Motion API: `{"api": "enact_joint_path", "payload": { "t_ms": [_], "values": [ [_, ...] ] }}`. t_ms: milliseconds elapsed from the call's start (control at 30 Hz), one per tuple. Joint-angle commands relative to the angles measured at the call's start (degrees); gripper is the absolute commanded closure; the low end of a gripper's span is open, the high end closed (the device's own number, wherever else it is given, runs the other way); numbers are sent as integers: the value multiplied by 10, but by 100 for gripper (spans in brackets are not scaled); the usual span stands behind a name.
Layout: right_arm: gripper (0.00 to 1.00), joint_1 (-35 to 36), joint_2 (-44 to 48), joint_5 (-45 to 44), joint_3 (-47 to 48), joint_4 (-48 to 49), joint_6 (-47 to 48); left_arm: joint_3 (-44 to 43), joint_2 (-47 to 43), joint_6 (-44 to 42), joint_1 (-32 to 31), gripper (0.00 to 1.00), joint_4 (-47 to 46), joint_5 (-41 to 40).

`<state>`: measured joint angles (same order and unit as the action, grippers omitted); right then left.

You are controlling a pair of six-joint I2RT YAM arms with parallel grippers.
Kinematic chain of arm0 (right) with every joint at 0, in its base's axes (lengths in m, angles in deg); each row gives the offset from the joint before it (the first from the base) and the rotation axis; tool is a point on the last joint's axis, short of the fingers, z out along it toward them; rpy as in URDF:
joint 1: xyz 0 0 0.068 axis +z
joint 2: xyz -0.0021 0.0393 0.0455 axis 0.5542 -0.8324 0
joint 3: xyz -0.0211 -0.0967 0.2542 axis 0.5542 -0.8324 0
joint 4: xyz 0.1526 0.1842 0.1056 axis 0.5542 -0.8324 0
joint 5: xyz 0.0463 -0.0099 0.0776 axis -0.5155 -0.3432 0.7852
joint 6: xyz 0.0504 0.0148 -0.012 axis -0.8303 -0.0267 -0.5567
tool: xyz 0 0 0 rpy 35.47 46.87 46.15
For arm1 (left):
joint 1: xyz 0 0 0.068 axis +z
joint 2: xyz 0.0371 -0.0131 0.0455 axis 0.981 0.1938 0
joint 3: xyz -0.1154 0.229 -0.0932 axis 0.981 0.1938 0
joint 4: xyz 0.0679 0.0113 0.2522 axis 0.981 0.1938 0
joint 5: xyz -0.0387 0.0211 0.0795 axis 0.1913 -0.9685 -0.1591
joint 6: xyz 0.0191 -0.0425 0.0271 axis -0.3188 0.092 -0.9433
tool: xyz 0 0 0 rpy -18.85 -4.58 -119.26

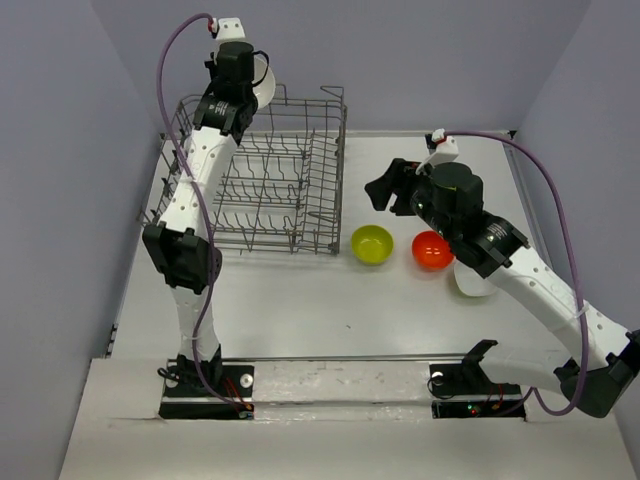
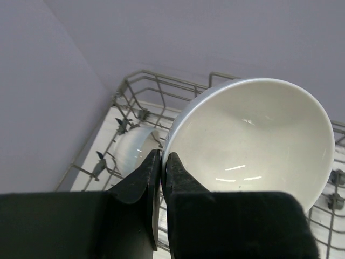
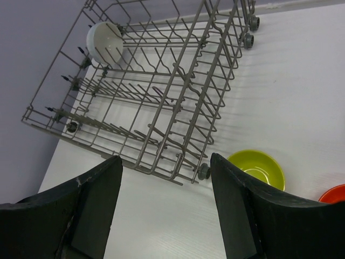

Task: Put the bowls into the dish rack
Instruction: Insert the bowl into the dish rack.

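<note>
The grey wire dish rack (image 1: 290, 190) stands at the table's back left. My left gripper (image 2: 163, 156) is shut on the rim of a white bowl (image 2: 253, 140), holding it tilted above the rack's far left corner (image 2: 156, 86). The same held bowl (image 1: 264, 82) shows past the arm in the top view. A second white bowl (image 3: 105, 43) stands inside the rack (image 3: 161, 91) at that corner. My right gripper (image 3: 166, 162) hangs open and empty over the table by the rack's near right corner. A yellow-green bowl (image 1: 372, 244) and a red bowl (image 1: 432, 249) sit on the table to the rack's right.
Another white bowl (image 1: 470, 283) sits on the table, partly hidden under my right arm. The rack's raised wire sides and upright tines stand beneath the left arm. Purple walls close in the table at the back and on both sides.
</note>
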<state>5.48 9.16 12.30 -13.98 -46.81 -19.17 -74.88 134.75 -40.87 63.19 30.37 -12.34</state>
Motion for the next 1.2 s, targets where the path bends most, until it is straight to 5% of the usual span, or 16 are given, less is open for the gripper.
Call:
{"api": "enact_joint_path", "payload": {
  "t_ms": [0,200,467,567,600,700,900,1167],
  "values": [
    [28,7,10,5,-3,6,-6,-58,18,-57,-11,100,-46,-148],
    [28,7,10,0,-7,6,-9,-91,78,-164,-23,100,-60,-275],
    [28,7,11,-6,-18,6,-9,-111,131,-369,-44,100,-206,-411],
    [28,7,13,-7,-22,7,-6,-86,149,-517,-48,100,-328,-460],
    [28,7,14,-10,-24,7,-6,-68,150,-576,-49,100,-446,-484],
    [28,7,15,-11,-27,9,-4,-42,169,-722,-51,100,-593,-499],
    [28,7,21,-10,-43,14,-2,10,189,-834,-48,100,-734,-485],
    [28,7,33,-15,-72,32,0,62,188,-855,-31,100,-745,-456]
  ]
}}
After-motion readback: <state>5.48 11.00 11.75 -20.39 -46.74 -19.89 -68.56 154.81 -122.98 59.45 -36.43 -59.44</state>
